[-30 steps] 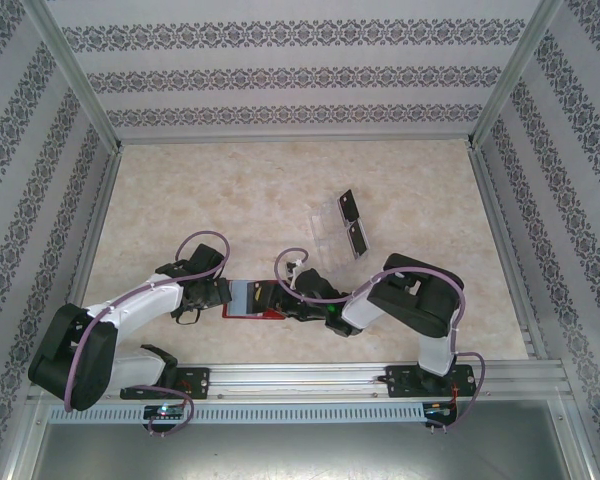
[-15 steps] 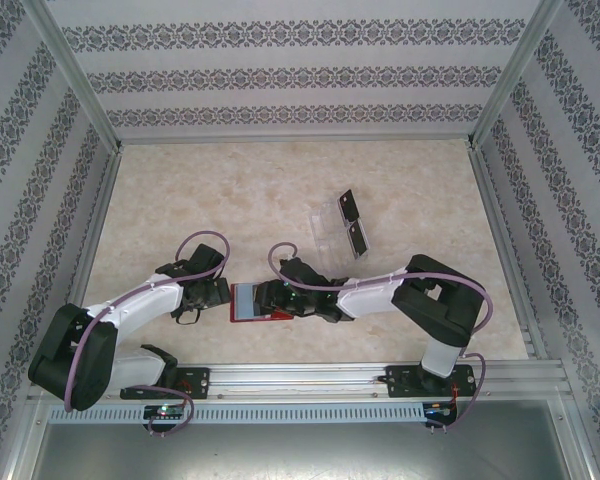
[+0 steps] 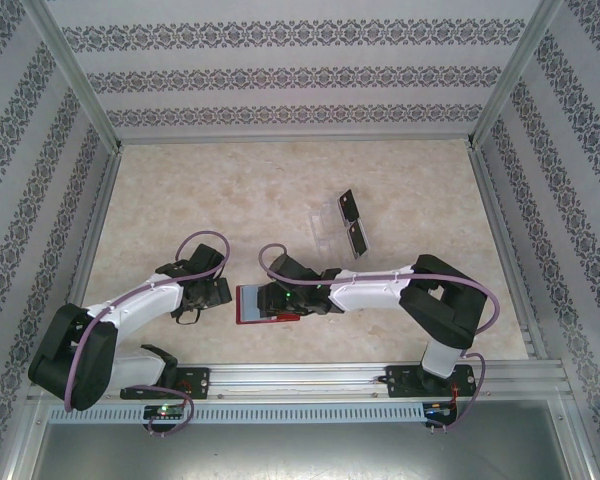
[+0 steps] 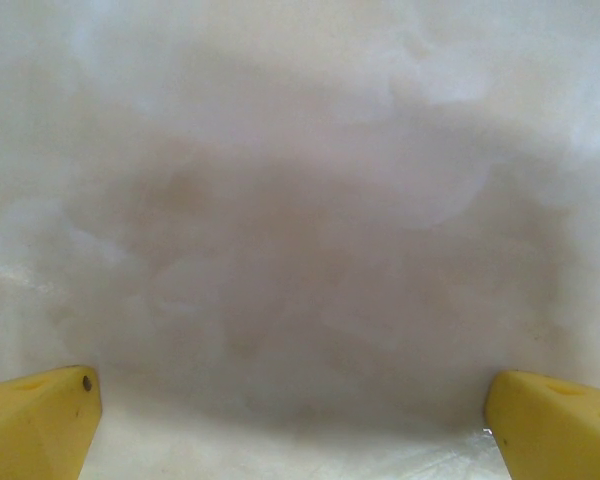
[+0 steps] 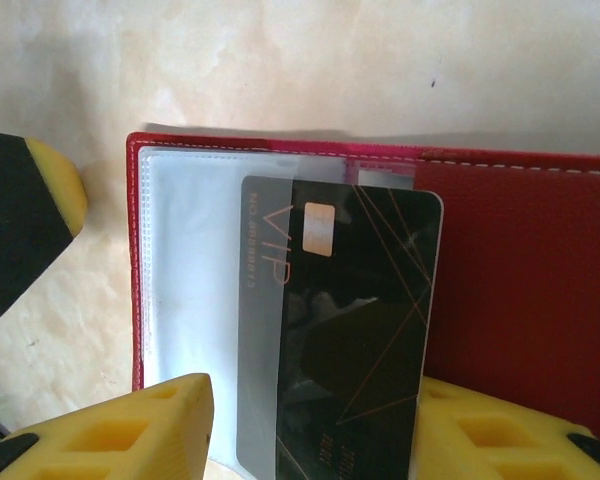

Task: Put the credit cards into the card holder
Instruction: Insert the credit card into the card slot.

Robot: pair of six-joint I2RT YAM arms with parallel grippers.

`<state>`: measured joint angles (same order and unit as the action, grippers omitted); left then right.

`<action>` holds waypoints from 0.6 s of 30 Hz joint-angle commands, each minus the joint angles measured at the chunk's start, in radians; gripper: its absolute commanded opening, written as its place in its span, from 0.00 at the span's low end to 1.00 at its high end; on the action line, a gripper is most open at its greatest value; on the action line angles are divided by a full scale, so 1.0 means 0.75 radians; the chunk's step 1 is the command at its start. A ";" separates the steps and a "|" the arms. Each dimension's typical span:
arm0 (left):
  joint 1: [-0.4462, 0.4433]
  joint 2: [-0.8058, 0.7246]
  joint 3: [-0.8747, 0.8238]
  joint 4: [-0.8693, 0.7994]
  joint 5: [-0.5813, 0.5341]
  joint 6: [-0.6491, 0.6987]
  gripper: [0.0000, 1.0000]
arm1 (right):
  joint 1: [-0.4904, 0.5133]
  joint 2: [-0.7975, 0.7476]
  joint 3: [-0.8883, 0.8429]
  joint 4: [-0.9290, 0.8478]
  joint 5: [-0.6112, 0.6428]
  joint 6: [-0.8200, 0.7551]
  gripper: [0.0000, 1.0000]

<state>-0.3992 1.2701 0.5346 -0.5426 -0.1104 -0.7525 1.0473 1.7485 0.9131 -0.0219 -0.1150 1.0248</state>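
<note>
Seen from above, the red wallet (image 3: 248,303) lies open on the desk (image 3: 180,200) in the lower middle of the frame, between the two arms. The right pincer (image 3: 278,298) is over its right half, and the left pincer (image 3: 206,297) sits just beside its left edge. Up and to the right, well apart from the wallet, a clear plastic tray (image 3: 327,225) carries an upper card (image 3: 347,206) and a lower card (image 3: 358,238), both black.

In the right wrist view the wallet's red cover is on the right and its clear pocket (image 5: 190,270) on the left. A black VIP card (image 5: 350,340) with a gold chip lies on the wallet. Its left strip is tucked under the pocket's film and the rest is bare over the red. The right pincer's yellow fingers (image 5: 130,430) stand apart at the bottom of the frame, one on either side of the card's near end. A gap shows at the card's left edge, so they are not clamped on it.

In the left wrist view the left pincer's fingers (image 4: 35,420) are wide apart in the bottom corners, with blurred desk between them.
</note>
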 commanded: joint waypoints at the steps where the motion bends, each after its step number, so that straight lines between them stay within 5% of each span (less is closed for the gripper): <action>1: -0.030 0.074 -0.053 0.142 0.166 -0.005 1.00 | 0.028 0.040 0.096 -0.121 0.028 -0.085 0.52; 18: -0.037 0.029 -0.047 0.095 0.174 -0.015 1.00 | 0.062 0.098 0.258 -0.389 0.092 -0.213 0.55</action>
<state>-0.4004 1.2694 0.5388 -0.5461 -0.1101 -0.7528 1.0893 1.8160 1.0863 -0.2768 -0.0738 0.8883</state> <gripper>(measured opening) 0.999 0.546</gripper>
